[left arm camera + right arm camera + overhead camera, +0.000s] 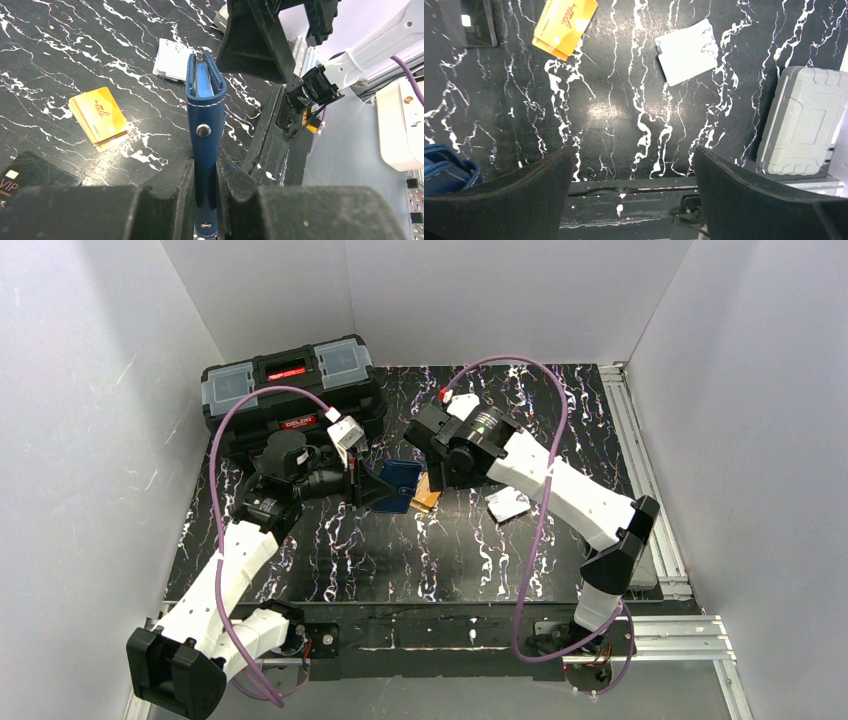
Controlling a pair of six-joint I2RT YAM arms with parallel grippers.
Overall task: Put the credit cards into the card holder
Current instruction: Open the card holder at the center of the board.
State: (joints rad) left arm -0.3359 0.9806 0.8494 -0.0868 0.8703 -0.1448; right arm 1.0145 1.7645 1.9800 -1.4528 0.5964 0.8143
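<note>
My left gripper (205, 161) is shut on the card holder (205, 112), a navy wallet held on edge above the table, folded, with a light blue lining showing at its far end. From above, the card holder (401, 485) sticks out of the left gripper (372, 488). Orange-yellow credit cards (97, 117) lie stacked on the table beside it, and a whitish-grey card (172, 60) lies farther off. My right gripper (634, 150) is open and empty, hovering over the table with the orange cards (564, 22) and the whitish card (686, 52) ahead of it.
A big black toolbox (290, 390) stands at the back left. A black VIP card (25, 175) lies near the left gripper. A grey plastic case (809, 120) sits at the table's right edge. White walls enclose the table.
</note>
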